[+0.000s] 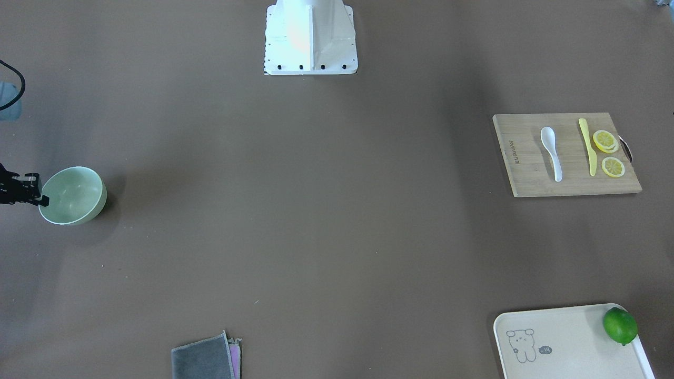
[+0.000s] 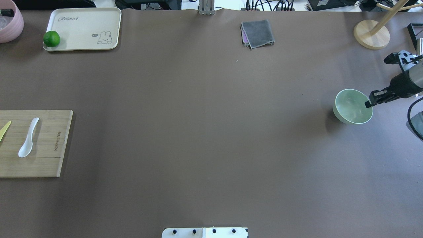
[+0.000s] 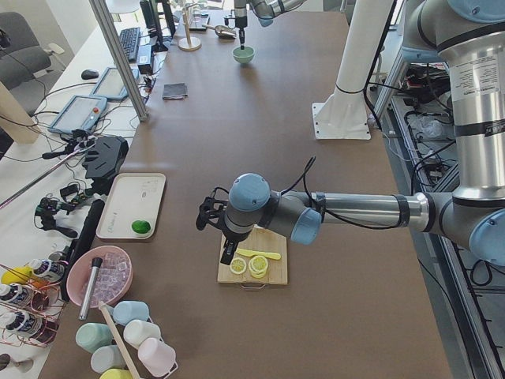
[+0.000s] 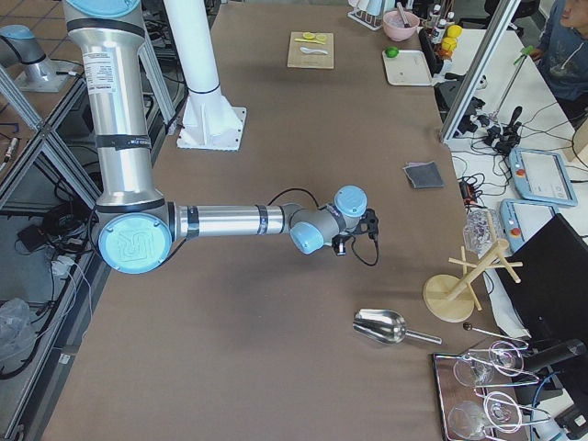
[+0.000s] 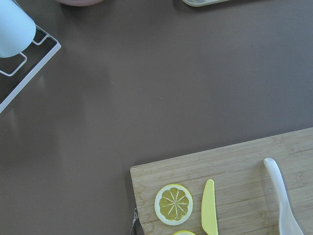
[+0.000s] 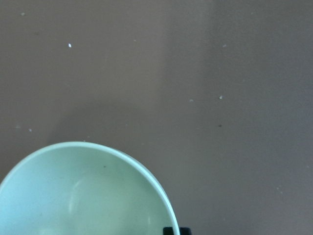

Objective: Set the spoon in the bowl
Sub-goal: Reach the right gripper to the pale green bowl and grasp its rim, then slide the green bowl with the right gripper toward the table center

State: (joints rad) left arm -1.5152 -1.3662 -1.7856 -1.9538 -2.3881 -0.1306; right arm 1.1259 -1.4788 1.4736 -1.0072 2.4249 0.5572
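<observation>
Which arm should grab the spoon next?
Left. The spoon lies on the cutting board at the robot's left, in the left wrist view; the right gripper is far off at the bowl.

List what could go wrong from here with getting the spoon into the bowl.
1. The right gripper meets the bowl at only one spot on its rim. If moved this way, the bowl may tip or slip.
2. The spoon lies across the table on the cutting board, near the yellow knife. A grasp there might nudge the knife.
</observation>
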